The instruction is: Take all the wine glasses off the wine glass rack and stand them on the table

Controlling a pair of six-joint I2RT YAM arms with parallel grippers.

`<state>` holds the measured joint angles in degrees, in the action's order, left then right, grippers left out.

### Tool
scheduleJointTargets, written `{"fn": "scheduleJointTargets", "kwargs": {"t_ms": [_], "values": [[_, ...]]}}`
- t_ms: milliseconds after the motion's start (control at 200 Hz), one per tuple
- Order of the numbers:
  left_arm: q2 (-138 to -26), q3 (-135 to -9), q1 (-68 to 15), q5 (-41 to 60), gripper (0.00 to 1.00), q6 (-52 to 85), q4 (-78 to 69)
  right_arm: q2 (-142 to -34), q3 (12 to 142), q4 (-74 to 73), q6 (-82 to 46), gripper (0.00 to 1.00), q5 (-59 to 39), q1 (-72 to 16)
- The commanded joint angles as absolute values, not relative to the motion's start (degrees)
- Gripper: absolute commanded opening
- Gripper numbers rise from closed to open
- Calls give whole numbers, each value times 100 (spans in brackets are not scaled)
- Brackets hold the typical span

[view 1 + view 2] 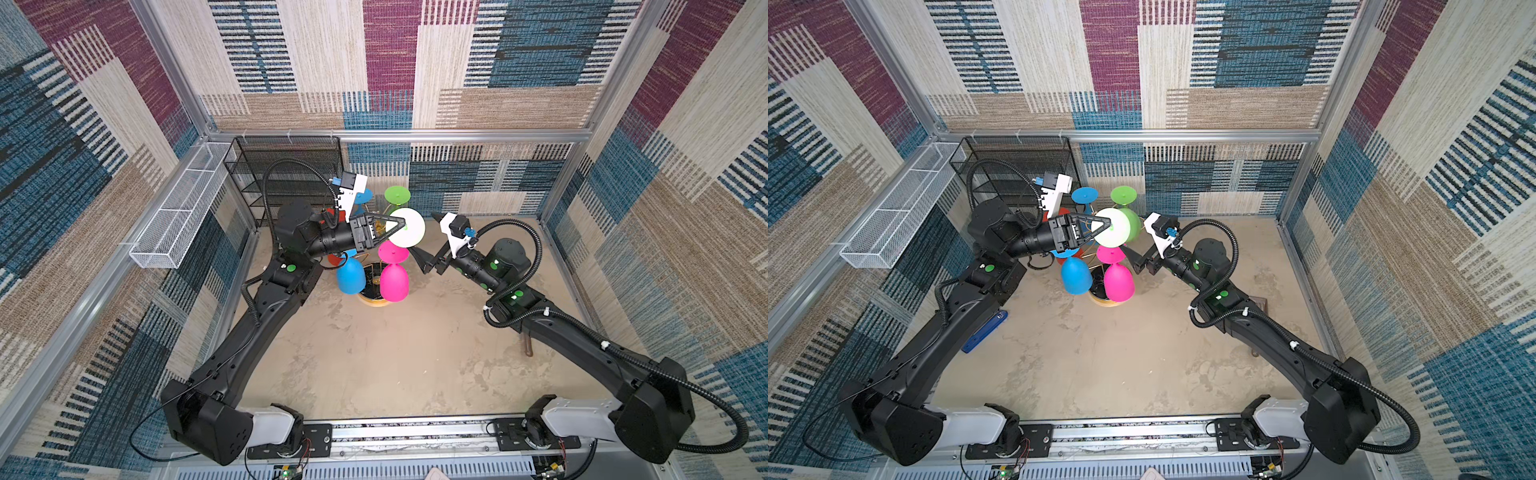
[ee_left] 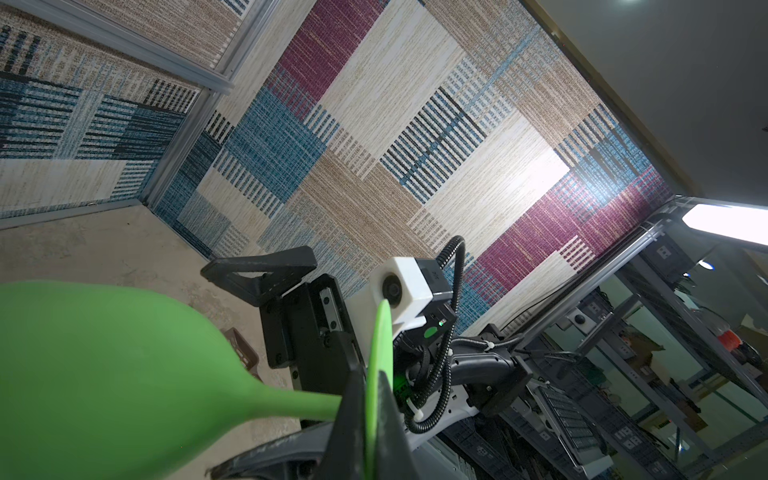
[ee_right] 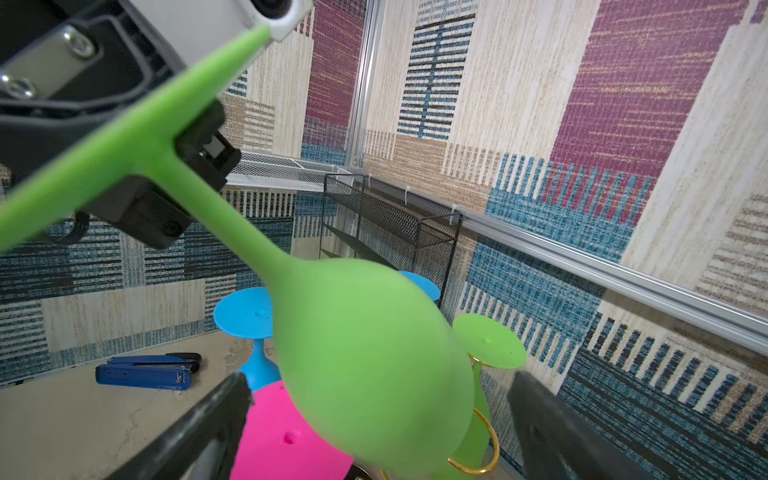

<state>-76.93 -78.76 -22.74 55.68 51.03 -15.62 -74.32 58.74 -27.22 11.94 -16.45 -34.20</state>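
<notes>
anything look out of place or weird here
One green wine glass is tipped sideways, its base clamped in the shut left gripper, apparently clear of the wine glass rack. A blue stapler lies on the table, at odds with the glassware.

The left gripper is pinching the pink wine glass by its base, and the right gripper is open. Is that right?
Not quite: the glass is green, not pink. The left wrist view shows the left gripper shut on the base of the green wine glass. The pink wine glass hangs on the wine glass rack. The right gripper is open, as you said.
</notes>
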Motion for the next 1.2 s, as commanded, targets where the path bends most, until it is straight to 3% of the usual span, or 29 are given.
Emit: {"fn": "scheduleJointTargets", "kwargs": {"t_ms": [0, 666, 1027, 1122, 1192], "values": [[-7647, -7901, -2276, 5557, 0, 5263, -1744, -7608, 6034, -3189, 1267, 99, -1787, -3447], [-7710, -7866, -2275, 5756, 0, 5780, -2235, -8533, 6665, -3472, 1090, 100, -1787, -3482], [-7712, -7850, -2250, 5762, 0, 5765, -2250, -8453, 6680, -3259, 993, 81, -1716, -3507], [-7705, -7816, -2228, 5736, 14, 5718, -2250, -8388, 6688, -3125, 909, 77, -1721, -3507], [-7686, -7797, -2204, 5720, 35, 5650, -2255, -8339, 6710, -2966, 802, 74, -1661, -3508]]}}
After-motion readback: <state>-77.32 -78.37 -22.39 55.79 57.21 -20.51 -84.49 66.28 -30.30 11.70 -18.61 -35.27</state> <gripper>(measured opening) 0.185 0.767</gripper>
